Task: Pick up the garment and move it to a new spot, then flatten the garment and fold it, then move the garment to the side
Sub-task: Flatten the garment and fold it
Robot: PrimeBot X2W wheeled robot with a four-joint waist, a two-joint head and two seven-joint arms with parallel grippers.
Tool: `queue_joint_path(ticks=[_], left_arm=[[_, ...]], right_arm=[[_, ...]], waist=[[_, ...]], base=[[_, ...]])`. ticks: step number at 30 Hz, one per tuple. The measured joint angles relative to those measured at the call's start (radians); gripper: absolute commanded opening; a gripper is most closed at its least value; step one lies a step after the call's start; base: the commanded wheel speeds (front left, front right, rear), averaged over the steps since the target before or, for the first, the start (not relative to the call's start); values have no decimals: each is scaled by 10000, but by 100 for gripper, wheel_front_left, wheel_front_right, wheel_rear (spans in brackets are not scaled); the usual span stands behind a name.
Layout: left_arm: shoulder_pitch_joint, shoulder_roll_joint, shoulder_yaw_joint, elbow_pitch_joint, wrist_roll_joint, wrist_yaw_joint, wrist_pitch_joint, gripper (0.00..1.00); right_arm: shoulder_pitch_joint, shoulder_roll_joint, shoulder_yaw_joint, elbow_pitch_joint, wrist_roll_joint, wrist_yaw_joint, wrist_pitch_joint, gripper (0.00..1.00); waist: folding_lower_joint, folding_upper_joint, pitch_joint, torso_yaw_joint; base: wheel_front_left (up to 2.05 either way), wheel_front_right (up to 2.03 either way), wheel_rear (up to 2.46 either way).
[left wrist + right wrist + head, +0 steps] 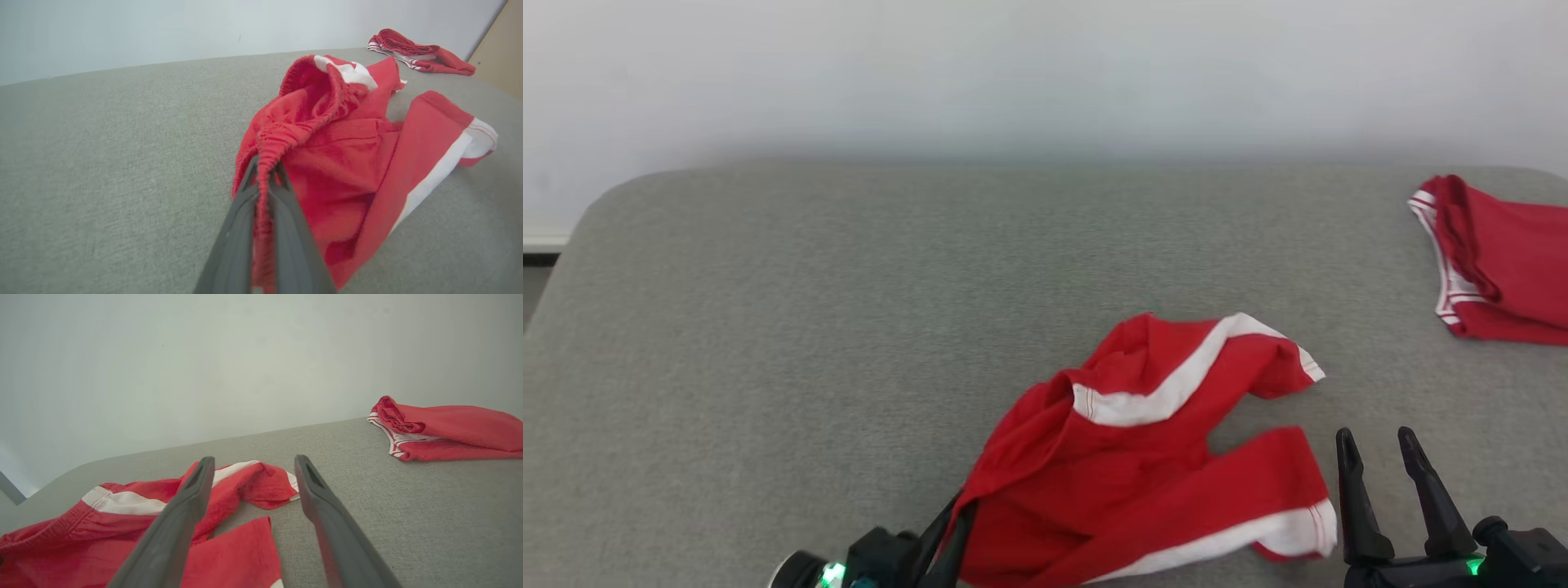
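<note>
With the crumpled garment [1143, 457], at the head view's lower centre, pinched at its waistband by the left gripper [266, 164] and the right gripper [1382, 445] held open beside it, pick-up is judged under way; a lift is called for.

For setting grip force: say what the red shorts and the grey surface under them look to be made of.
Red shorts: soft matte knit, probably cotton or a blend; they crumple limply, with a gathered elastic waistband and white stripes.
Grey surface: woven, upholstery-like cloth, matte, with a flecked weave; the rounded corner suggests padding beneath.
</note>
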Motion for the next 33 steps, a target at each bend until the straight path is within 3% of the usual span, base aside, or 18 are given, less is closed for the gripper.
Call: queue_joint_path(ticks=[8,16,23,33], left_arm=[[921,366,132,-1511,-349,217,466,0],[-133,397,92,-1985,-376,157,523,0],[-1726,731,217,-1181,-359,61,577,0],[-3269,1089,516,1103,-462,-17,-128,0]], right_arm=[[-77,8,13,109,6,0,-2,100],[-307,-115,38,280,79,0,-2,100],[-570,-142,6,435,94,0,-2,100],[-957,-102,-86,715,234,0,-2,100]], waist=[[0,0,122,500],[0,0,260,32],[0,0,513,-707],[1,1,1212,-1733]], base=[[0,0,0],[0,0,0],[0,0,0],[0,0,0]])
